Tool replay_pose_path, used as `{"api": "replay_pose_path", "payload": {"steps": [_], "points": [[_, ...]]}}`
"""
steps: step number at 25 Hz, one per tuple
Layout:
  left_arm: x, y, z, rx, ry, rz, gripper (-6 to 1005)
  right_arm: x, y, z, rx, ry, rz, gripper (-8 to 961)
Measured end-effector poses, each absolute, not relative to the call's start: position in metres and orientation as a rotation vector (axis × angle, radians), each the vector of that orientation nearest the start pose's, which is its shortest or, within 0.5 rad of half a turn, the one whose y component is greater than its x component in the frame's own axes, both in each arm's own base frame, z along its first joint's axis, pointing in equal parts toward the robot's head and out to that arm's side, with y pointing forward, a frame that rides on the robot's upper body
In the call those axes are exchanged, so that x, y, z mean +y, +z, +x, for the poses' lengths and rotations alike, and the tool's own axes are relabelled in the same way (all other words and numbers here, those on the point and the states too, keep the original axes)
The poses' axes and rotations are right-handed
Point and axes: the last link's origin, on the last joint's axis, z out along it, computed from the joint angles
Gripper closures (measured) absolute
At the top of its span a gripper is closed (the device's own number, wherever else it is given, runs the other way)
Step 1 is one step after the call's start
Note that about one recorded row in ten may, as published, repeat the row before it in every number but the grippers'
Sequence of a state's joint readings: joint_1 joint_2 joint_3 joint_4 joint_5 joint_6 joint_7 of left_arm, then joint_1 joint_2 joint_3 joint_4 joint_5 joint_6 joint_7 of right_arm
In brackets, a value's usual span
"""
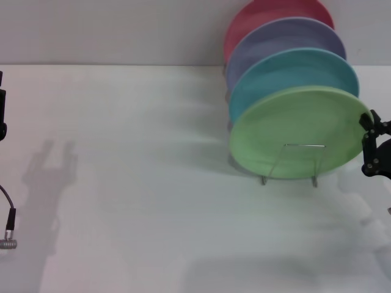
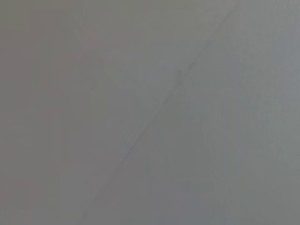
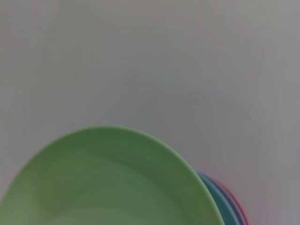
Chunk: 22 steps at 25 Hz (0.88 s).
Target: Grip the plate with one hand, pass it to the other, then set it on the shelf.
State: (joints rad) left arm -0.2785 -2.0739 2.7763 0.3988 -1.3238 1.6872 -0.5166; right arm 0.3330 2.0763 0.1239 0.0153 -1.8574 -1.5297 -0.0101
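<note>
The light green plate (image 1: 293, 131) stands on edge at the front of the silver wire shelf (image 1: 273, 163), leaning back on the other plates. It also fills the lower part of the right wrist view (image 3: 103, 183). My right gripper (image 1: 369, 144) is closed on the plate's right rim. Only a black sliver of my left arm (image 1: 2, 116) shows at the left edge of the head view, far from the plates. The left wrist view shows only a bare grey surface.
Behind the green plate stand a light blue plate (image 1: 293, 73), a lavender plate (image 1: 287, 39) and a red plate (image 1: 275, 12) in the same rack. A cable with a silver plug (image 1: 8, 243) hangs at the left. The white table (image 1: 134, 183) stretches to the left of the rack.
</note>
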Motion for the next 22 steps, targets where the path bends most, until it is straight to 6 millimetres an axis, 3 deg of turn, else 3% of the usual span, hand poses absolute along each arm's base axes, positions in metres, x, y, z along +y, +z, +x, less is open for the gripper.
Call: {"api": "replay_pose_path", "payload": {"steps": [7, 14, 18, 22], "points": [[0.256, -0.006, -0.284, -0.717, -1.473, -1.289, 504, 0.269, -0.016, 0.334, 0.138, 0.621, -1.803, 930], [0.257, -0.006, -0.284, -0.715, -1.476, -1.290, 504, 0.260, -0.011, 0.332, 0.125, 0.663, -1.766, 763], [0.258, -0.006, -0.283, -0.711, -1.481, -1.294, 504, 0.244, -0.001, 0.331, 0.127, 0.756, -1.717, 648], [0.261, -0.004, -0.282, -0.699, -1.478, -1.297, 505, 0.233, 0.011, 0.331, 0.140, 0.829, -1.654, 618]]}}
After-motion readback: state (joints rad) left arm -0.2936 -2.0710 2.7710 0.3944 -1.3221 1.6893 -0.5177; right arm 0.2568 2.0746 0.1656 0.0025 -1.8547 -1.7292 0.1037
